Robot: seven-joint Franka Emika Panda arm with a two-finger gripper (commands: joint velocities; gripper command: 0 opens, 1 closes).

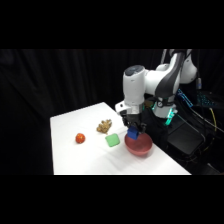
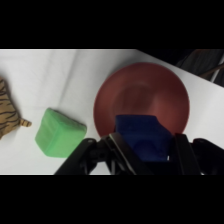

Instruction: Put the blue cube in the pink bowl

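The blue cube [image 2: 142, 136] hangs between my fingers, with my gripper [image 2: 145, 150] shut on it directly over the pink bowl [image 2: 142, 90]. From the side, the gripper [image 1: 134, 131] holds the blue cube [image 1: 133, 134] just above the far-left rim of the pink bowl [image 1: 140, 146], which sits on the white table near its right edge. The cube is held above the bowl's inside, not resting in it.
A light-green cube [image 1: 113, 141] [image 2: 59, 132] lies just left of the bowl. A striped tan toy [image 1: 104, 127] [image 2: 7, 112] and a red-orange ball [image 1: 80, 138] sit further left. The table's right edge [image 1: 170, 159] runs close past the bowl.
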